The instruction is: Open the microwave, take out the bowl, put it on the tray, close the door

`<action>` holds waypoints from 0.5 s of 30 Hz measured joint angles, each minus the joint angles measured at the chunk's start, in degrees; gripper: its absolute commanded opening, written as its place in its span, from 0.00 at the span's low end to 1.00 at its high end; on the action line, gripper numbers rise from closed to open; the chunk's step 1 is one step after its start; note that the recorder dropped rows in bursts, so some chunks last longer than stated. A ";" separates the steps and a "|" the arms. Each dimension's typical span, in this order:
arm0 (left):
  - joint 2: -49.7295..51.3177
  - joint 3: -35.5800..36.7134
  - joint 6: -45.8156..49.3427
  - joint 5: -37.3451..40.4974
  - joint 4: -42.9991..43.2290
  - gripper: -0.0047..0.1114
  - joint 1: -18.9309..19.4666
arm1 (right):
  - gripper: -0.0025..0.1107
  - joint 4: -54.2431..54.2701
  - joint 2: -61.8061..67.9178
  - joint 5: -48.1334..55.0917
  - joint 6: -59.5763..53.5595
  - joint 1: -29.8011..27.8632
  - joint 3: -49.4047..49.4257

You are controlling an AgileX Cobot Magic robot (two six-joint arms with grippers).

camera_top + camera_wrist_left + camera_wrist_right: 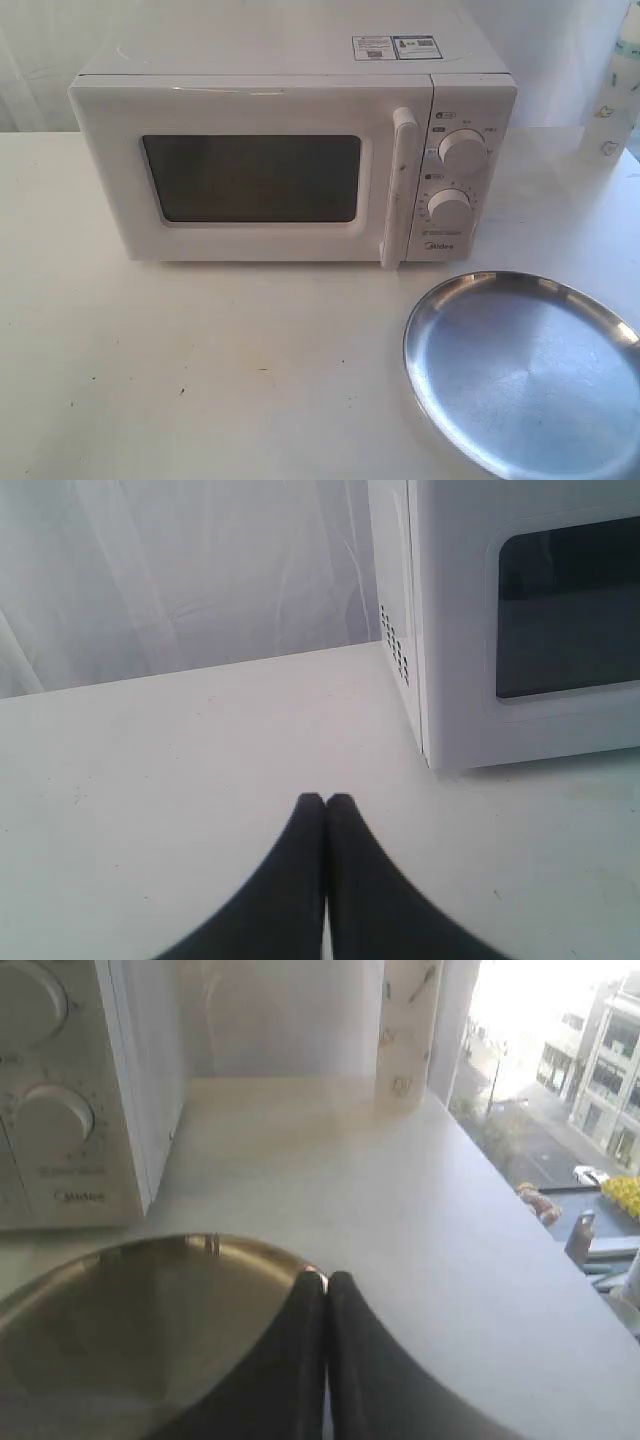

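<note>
A: Tray (530, 390), front right corner of tabletop (200, 380); microwave (290, 60), back edge, door (250, 240) shut; bowl unseen.
B: Left gripper (325, 802), right gripper (326, 1280): jaws pressed together. Advised: part them, hook the handle (398, 185), swing outward.

A tall pale patterned container (610, 110) stands near the white table's (200, 380) far right edge, white curtain (170, 570) behind.

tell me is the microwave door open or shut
Shut: the door sits flush with the microwave body, its handle beside the dials, no gap showing.
</note>
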 measured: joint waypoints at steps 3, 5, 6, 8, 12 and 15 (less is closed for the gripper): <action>0.00 0.00 0.00 0.00 0.00 0.04 0.00 | 0.02 1.60 0.00 -8.58 0.00 0.00 0.23; 0.00 0.00 0.00 0.00 0.00 0.04 0.00 | 0.02 3.00 -0.02 -19.68 3.70 0.00 0.27; 0.00 0.00 0.00 0.00 0.00 0.04 0.00 | 0.02 3.99 -0.10 -24.94 6.72 0.00 0.27; 0.00 0.00 0.00 0.00 0.00 0.04 0.00 | 0.02 6.06 -0.13 -38.96 17.83 0.00 0.27; 0.00 0.00 0.00 0.00 0.00 0.04 0.00 | 0.02 8.86 -0.31 -64.80 31.52 0.00 -1.03; 0.00 0.00 0.00 0.00 0.00 0.04 0.00 | 0.02 9.23 0.94 -73.08 31.87 0.00 -7.88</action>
